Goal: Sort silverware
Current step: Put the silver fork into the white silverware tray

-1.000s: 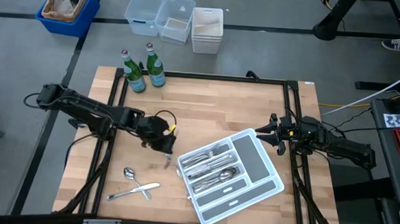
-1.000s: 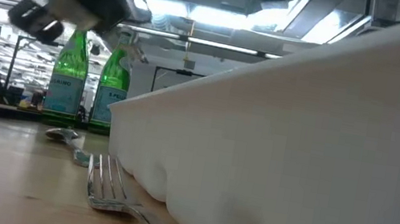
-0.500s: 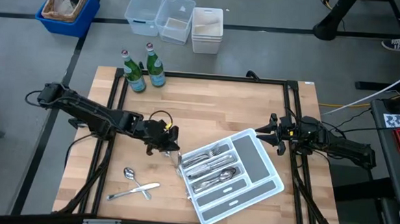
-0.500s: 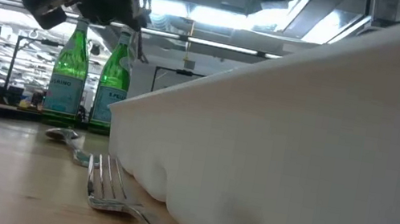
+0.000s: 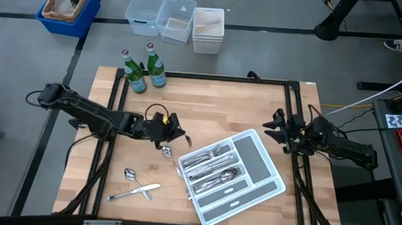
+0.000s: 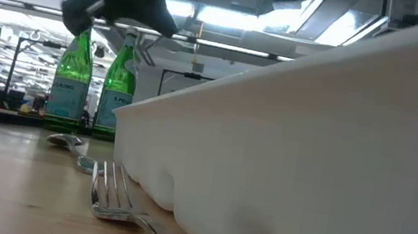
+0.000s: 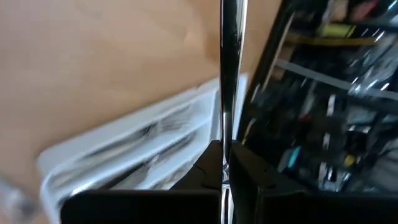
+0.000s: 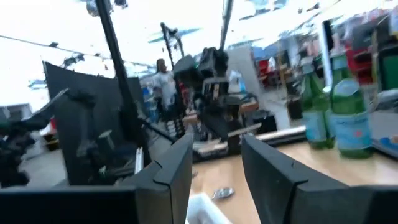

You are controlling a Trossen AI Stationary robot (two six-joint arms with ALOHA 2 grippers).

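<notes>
Nearest the front edge of the wooden counter, left of the white divided tray, lie two loose pieces of silverware: one spoon and one longer utensil. Several forks and spoons fill the tray's left compartments. Just left of the tray, the left gripper is clamped on one slim silver utensil. Right of the tray, the right gripper rises, partly open. Farthest stand two green glass bottles.

Grey floor surrounds the wooden table; bright ceiling lights overhead.
</notes>
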